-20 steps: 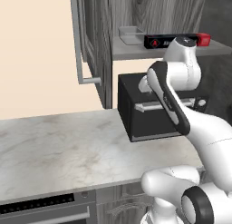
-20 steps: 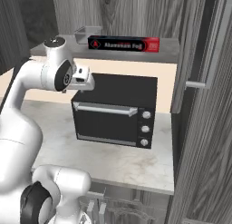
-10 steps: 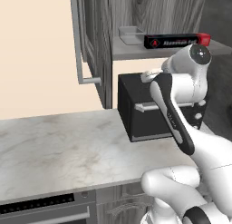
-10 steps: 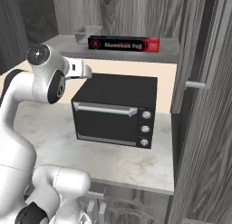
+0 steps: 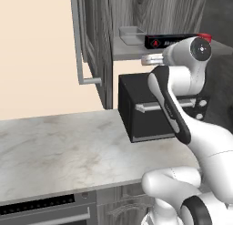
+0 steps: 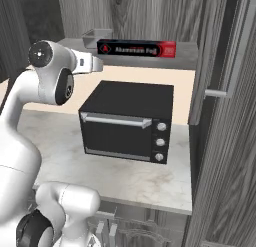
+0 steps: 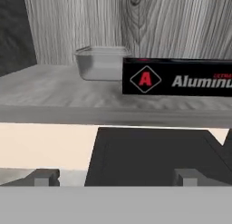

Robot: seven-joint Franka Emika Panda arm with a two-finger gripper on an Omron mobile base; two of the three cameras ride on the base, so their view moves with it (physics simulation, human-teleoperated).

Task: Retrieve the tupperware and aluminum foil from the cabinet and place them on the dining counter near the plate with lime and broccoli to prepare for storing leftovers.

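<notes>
A clear tupperware (image 7: 102, 62) stands at the back left of the open cabinet's shelf (image 7: 54, 98), seen too in the base views as the tupperware (image 5: 129, 33) (image 6: 97, 35). To its right lies the aluminum foil box (image 7: 176, 78), long and black with a red end (image 5: 175, 40) (image 6: 135, 48). My gripper (image 7: 117, 177) is open and holds nothing. It hangs in front of the shelf edge, slightly below it, above the oven, pointing at both things. From the base cameras the gripper (image 5: 144, 60) (image 6: 99, 65) is a short way from the shelf.
A black toaster oven (image 6: 127, 123) sits on the marble counter (image 5: 59, 151) right under the shelf. Open cabinet doors with bar handles stand at either side, door (image 5: 88, 42) and door (image 6: 220, 66). A stove front (image 5: 41, 212) lies at the lower left.
The arm has lifted the hand from in front of the oven's top up to just below the shelf edge. The tupperware and foil box have not moved.
</notes>
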